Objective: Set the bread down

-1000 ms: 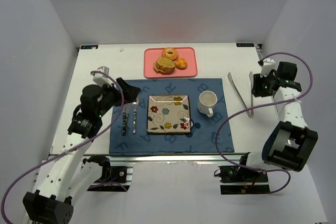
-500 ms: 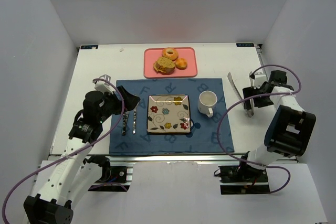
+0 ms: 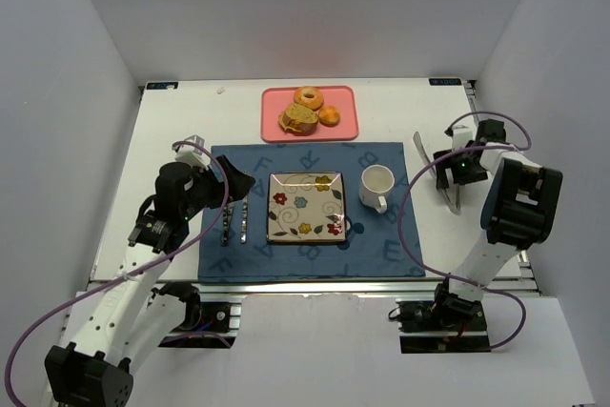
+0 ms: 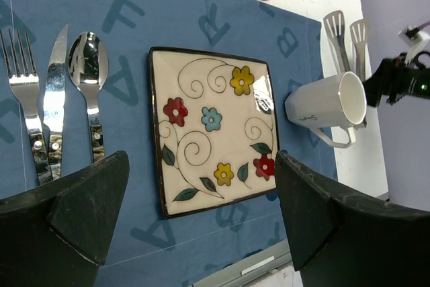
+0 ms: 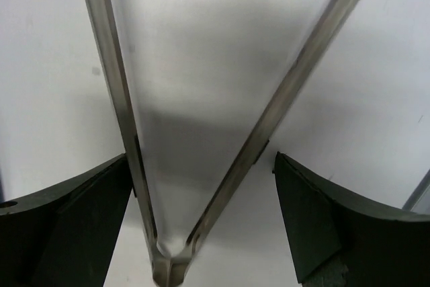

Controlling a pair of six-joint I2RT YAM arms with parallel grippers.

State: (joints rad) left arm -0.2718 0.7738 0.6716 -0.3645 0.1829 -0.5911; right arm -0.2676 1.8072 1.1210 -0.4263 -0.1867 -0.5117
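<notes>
Just three breads (image 3: 307, 112) (one tray (image 3: 344, 100))

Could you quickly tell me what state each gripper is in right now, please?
Left gripper: open, holding nothing, over the cutlery.
Right gripper: open, straddling the tongs, not gripping them.

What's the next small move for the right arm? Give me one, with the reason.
Probably close the right gripper on the tongs. Its jaws stand open astride both tong arms near the hinge, gripping nothing, while the bread sits on the pink tray and the plate is bare. It may need to ease down slightly first.
</notes>
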